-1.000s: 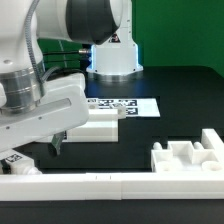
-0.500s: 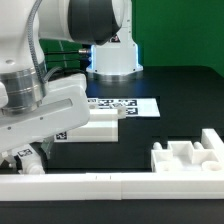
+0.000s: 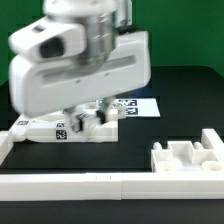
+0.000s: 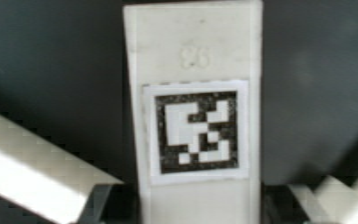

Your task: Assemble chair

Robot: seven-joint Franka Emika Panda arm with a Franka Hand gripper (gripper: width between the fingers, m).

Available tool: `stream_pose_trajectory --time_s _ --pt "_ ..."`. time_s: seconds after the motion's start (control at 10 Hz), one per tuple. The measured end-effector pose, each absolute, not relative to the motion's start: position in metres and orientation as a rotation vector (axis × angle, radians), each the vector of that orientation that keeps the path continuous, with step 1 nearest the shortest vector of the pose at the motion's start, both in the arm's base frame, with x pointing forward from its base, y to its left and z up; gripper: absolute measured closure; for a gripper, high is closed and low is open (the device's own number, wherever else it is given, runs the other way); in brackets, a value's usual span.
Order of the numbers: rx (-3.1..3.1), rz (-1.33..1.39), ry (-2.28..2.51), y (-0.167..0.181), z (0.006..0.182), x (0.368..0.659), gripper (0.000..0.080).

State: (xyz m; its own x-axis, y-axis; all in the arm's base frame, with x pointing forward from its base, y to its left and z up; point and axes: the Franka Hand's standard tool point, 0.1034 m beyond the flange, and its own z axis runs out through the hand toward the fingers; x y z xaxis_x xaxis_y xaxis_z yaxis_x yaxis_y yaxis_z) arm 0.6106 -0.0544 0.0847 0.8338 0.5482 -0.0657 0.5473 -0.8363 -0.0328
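My gripper [image 3: 86, 119] is shut on a long white bar [image 3: 45, 129] of the chair, which carries a square black-and-white tag and reaches toward the exterior camera. In the wrist view the bar [image 4: 194, 90] runs straight out from between the dark fingers [image 4: 101, 203] of the gripper [image 4: 202, 206], tag facing the camera. A flat white slab [image 3: 105, 133] lies just behind and under the bar. A blocky white chair part [image 3: 188, 155] with notches stands at the exterior view's right. The arm's body hides much of the middle of the table.
The marker board [image 3: 140, 104] lies on the black table behind the gripper. A long plain white rail [image 3: 100, 184] edges the table's front. White slanted edges [image 4: 25, 160] show beside the bar in the wrist view.
The jaws have closed on the bar. The arm has swung from the exterior view's left toward the middle, and the tagged bar now sits higher and further right than before.
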Motion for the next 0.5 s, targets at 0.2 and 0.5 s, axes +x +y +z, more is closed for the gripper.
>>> stream_pose_trajectory --time_s 0.2,0.5 --pt "-2.998 0.124 -0.886 -0.061 0.079 0.610 0.0517" --pt "-2.976 0.051 -1.000 -0.035 0.082 0.607 0.0515"
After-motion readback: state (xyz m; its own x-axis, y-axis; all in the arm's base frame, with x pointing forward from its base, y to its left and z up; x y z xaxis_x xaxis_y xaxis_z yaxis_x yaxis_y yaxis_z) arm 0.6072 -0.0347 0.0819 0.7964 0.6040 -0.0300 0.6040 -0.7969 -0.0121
